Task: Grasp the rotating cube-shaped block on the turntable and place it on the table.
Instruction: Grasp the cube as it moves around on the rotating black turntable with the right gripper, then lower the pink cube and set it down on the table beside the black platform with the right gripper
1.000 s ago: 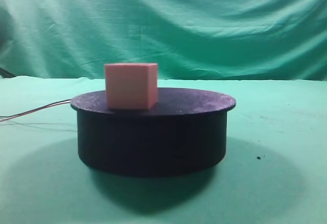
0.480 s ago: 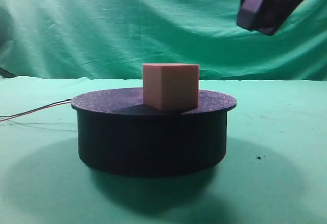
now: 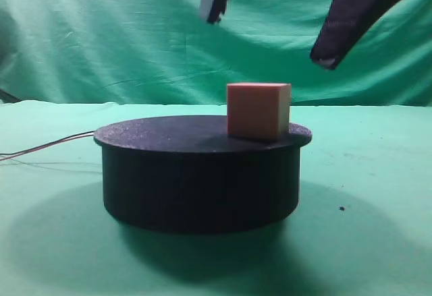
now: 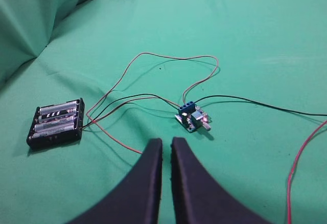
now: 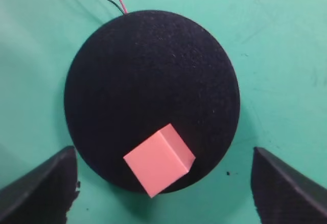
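The salmon-pink cube-shaped block (image 3: 258, 110) sits on the right part of the black turntable (image 3: 169, 174), which stands on the green table (image 3: 364, 174). My right gripper (image 3: 268, 38) hangs open above the block, one finger to its upper left and one to its upper right. In the right wrist view the block (image 5: 159, 159) lies near the disc's (image 5: 148, 81) lower edge, between the wide-apart fingers of my right gripper (image 5: 163, 151), untouched. My left gripper (image 4: 166, 145) is shut and empty over the cloth, away from the turntable.
Thin red and black wires (image 3: 47, 146) run off the turntable's left side. In the left wrist view a black battery holder (image 4: 56, 123) and a small blue circuit board (image 4: 191, 118) lie on the cloth, joined by loose wires. A green backdrop hangs behind.
The block has ridden from the left of the disc to its right. My right gripper has come down into view from the top, both fingers now showing.
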